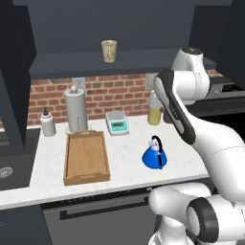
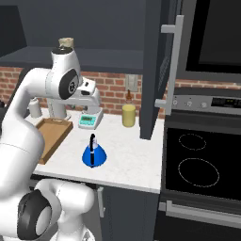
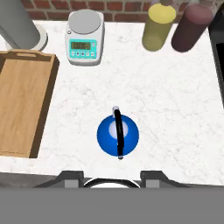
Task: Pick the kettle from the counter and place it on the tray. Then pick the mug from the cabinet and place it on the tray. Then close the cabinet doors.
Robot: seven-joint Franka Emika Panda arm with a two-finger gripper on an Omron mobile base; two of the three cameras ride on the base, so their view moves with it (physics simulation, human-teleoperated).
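The blue kettle (image 3: pixel 117 135) sits upright on the white marbled worktop (image 3: pixel 166 100), and the hand view looks almost straight down on it, black arched handle running top to bottom across the cone. Nothing is touching it. The end effector (image 3: pixel 111 177) hangs above it, at the near edge of that view, its two dark fingertips (image 3: pixel 70 176) standing apart with a gap between them, and nothing held in that gap.

Over in the left base view the kettle (image 1: pixel 155 154) stands to the right of the wooden tray (image 1: pixel 86 156), clear of it, with bare stone between the two. The tray lies long-side away from the robot, nothing in it. Behind it rises a tall grey cylinder with a ball top (image 1: pixel 76 110), a small white bottle (image 1: pixel 47 123) to its left, and a kitchen scale (image 1: pixel 117 122) to its right by the brick wall.

Up top, the speckled beige mug (image 1: pixel 109 50) rests on the shelf of the dark wall cabinet (image 1: pixel 95 28), which stands open. From the right base view, one cabinet door (image 2: pixel 157 70) is swung out toward the camera, silver bar handle (image 2: pixel 172 66) vertical. A yellow jar (image 2: pixel 128 115) stands on the worktop at the back, and in the hand view a dark-red jar (image 3: pixel 192 26) is just beside it.
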